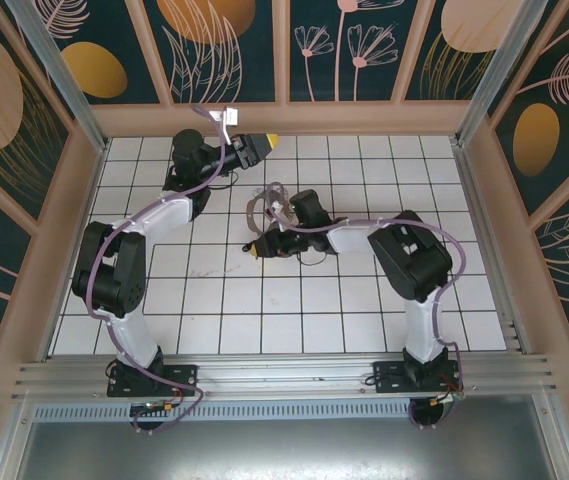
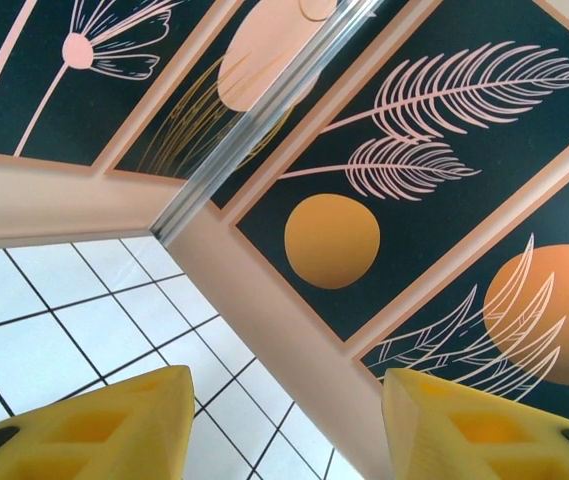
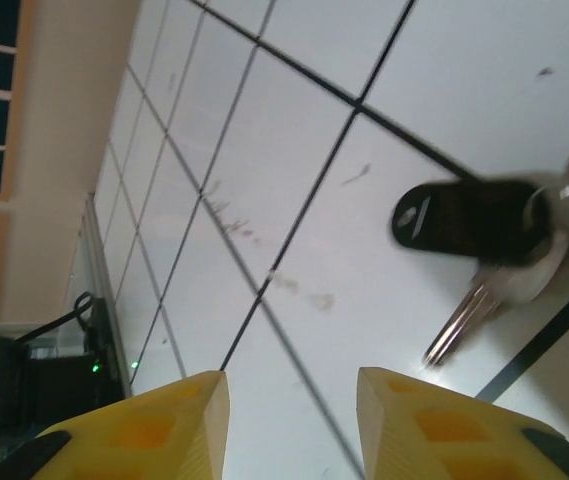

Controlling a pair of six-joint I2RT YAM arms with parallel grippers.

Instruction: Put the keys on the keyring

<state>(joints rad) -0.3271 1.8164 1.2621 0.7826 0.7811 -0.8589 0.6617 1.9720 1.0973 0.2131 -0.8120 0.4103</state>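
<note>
Left gripper (image 1: pixel 264 143) sits midway across the white tiled desk (image 1: pixel 364 300), close to the back wall and angled up at it. In the left wrist view its yellow fingers (image 2: pixel 94 425) are well apart. The jaws are roughly half open with nothing in them, only wall panel and tile showing in the gap.

Right gripper (image 1: pixel 255 246) is low over the middle of the desk, arm reaching left. In the right wrist view its 2 yellow fingers (image 3: pixel 149 425) are apart. The jaws are partly open and hold nothing, with bare tile between them.

Keys (image 3: pixel 469 235) lie on the tile ahead and right of the right gripper, clear of it. They show 1 dark head with silver blades below, blurred.

Keyring (image 1: pixel 261 207) is a thin silvery loop on the desk just beyond the right gripper. From above, cannot tell if the keys touch it.
</note>
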